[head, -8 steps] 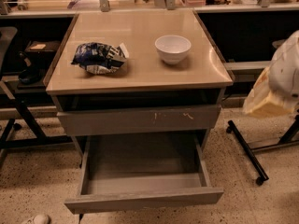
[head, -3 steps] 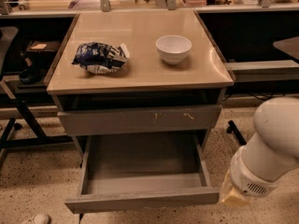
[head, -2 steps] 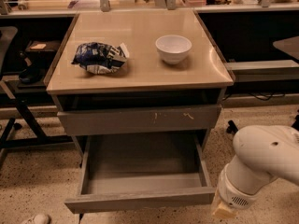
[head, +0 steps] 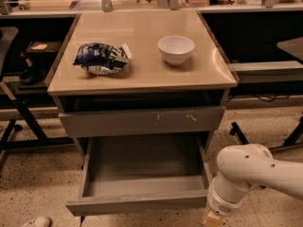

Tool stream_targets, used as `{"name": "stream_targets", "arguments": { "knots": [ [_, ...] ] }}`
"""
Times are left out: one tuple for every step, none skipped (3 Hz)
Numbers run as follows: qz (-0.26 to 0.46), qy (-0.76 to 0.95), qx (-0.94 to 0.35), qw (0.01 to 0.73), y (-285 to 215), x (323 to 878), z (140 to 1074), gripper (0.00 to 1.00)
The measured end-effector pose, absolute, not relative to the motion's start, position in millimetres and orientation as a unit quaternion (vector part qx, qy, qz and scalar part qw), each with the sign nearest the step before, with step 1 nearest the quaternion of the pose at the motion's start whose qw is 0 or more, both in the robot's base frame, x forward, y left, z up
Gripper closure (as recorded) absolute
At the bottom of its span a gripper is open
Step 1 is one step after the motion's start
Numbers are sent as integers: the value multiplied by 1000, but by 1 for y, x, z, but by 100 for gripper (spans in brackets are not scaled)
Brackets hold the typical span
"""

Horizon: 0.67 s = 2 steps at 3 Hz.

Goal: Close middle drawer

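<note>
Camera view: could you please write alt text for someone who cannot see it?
The middle drawer stands pulled out and empty, with the robot's gripper low beside its right front corner, at the picture's bottom edge. A blue chip bag and a white bowl sit on the tabletop above.

I record a tan table top (head: 142, 79), smooth and glossy, with a darker trim along its left and right edges. Two items lie directly on it. A crumpled blue-and-white snack bag (head: 101, 58) rests on its side on the left half. A white bowl (head: 175, 49) stands upright, mouth up, on the right half, a little further back than the bag. The two are well apart. The table stands on a speckled floor (head: 33, 183). A pale object (head: 36, 221) lies on it at the lower left, cut off by the frame edge and not identifiable. The gripper (head: 212, 218) hangs low over the floor at the lower right, beside the table's front right corner.
</note>
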<state>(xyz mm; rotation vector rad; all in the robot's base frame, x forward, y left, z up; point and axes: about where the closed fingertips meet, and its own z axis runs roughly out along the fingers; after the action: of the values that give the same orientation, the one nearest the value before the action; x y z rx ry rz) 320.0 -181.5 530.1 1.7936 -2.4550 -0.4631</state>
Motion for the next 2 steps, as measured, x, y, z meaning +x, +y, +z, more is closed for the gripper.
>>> {"name": "stream_targets", "arguments": {
  "knots": [
    [-154,-793,588,37,-172,330,500,100],
    [-158,-789,593,42,-165,339,474,100]
  ]
}}
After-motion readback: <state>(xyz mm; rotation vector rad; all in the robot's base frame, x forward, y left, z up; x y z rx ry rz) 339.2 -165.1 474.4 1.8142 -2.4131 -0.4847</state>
